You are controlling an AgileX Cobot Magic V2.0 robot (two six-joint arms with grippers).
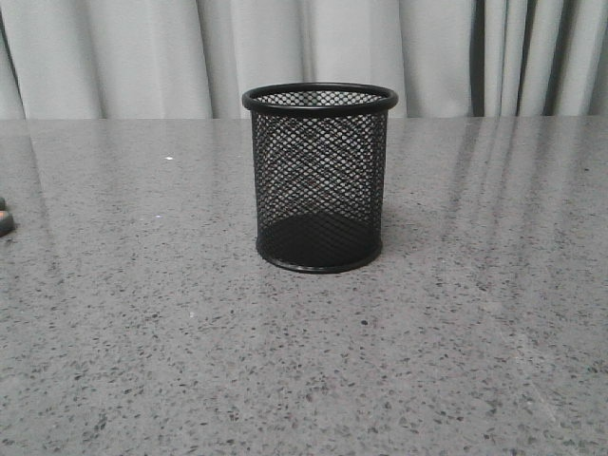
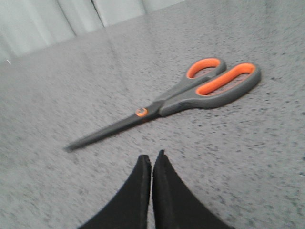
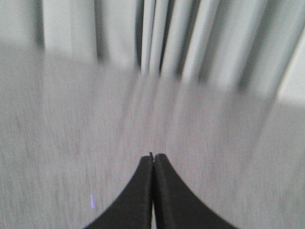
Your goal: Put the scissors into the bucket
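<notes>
On the table (image 2: 267, 157), closed scissors (image 2: 171, 102) lie flat.

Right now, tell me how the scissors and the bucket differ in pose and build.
The scissors lie flat on the table, blades closed; the bucket stands upright on its base. The scissors are solid, grey handles lined in orange; the bucket is see-through black mesh. The scissors are long and slim, the bucket round and open-topped. Both rest untouched on the same speckled grey table.
</notes>
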